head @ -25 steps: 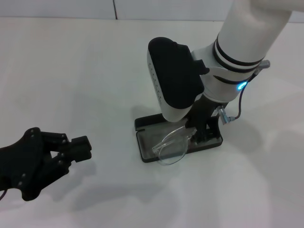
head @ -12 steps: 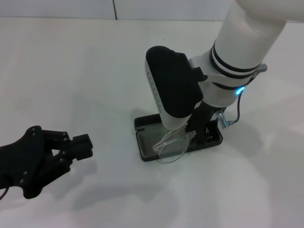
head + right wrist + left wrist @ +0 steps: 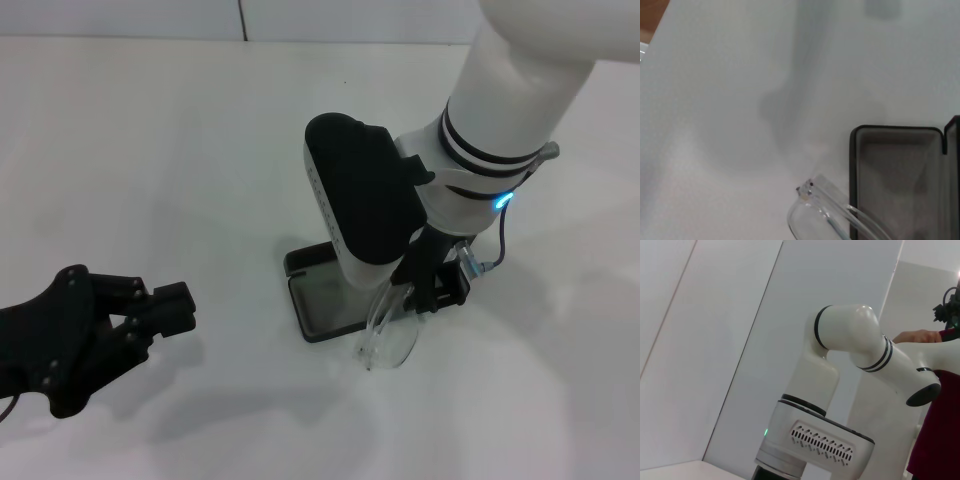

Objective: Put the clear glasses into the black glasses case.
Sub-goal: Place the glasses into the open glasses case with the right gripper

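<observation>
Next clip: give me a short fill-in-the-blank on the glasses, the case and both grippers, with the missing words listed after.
1. The case lies ____ on the table, lining showing.
2. The glasses hang from the ____ gripper.
3. The glasses are mostly ____ the case, past its near edge.
4. The left gripper holds ____.

Missing words: open; right; outside; nothing

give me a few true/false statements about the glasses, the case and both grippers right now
1. The black glasses case lies open. True.
2. The clear glasses lie fully inside the case. False: they hang over its edge, lens above the table.
3. The right gripper is over the case. True.
4. The left gripper holds the glasses. False: it sits apart, away from the case.
5. The case lid is shut. False: grey lining shows.
</observation>
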`<state>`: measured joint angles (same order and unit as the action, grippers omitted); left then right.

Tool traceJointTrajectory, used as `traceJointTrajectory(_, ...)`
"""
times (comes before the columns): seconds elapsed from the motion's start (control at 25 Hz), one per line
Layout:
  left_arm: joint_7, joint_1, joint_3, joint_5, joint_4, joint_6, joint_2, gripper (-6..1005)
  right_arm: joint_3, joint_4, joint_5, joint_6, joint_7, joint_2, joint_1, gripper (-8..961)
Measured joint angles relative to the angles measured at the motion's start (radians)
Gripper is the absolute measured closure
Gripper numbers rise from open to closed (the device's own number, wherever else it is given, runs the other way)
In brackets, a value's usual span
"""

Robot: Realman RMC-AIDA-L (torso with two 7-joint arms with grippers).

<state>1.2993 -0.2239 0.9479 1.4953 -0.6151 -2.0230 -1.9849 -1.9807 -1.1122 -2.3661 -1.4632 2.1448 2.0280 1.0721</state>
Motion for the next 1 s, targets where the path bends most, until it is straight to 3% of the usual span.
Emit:
traceJointTrajectory(0.32, 0.000, 0.000, 0.000, 0.002, 0.000, 0.000, 0.000, 908, -0.001, -0.002, 0.000, -0.002, 0.005, 0.000, 0.000, 761)
traceJointTrajectory(0.56, 0.000, 0.003, 0.000, 0.002, 0.000, 0.000, 0.000, 908, 0.002, -0.004, -0.003, -0.009, 0.007, 0.000, 0.000, 863)
traceJointTrajectory(1.0, -0.010, 0.010, 0.002, 0.002, 0.000, -0.003, -0.006, 908, 0.022, -0.071, -0.002, -0.053, 0.008, 0.000, -0.019, 916)
